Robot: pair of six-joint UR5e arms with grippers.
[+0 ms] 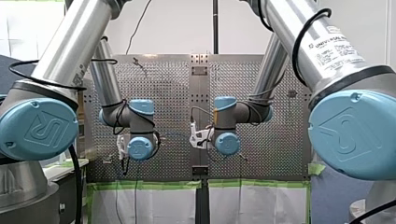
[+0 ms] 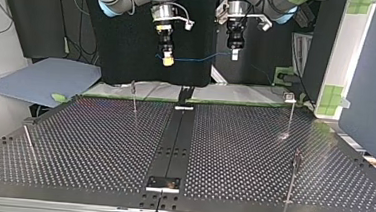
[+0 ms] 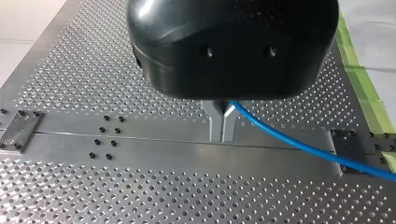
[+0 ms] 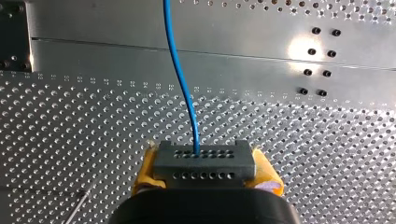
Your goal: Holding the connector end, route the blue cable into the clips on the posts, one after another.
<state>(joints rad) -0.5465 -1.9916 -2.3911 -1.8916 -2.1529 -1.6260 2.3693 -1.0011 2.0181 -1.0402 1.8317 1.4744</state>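
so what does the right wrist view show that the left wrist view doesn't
Only the right wrist view: the connector clamped between my right gripper's yellow pads, the cable leaving it. Only the left wrist view: my left gripper's metal fingers pinched on the cable. Both: the blue cable and the perforated table.

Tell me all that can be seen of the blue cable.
The blue cable is thin and smooth. One end enters a dark grey connector with rows of holes, held between my right gripper's yellow pads. Farther along, my left gripper's metal fingers pinch it. Between them it spans the air above the table.
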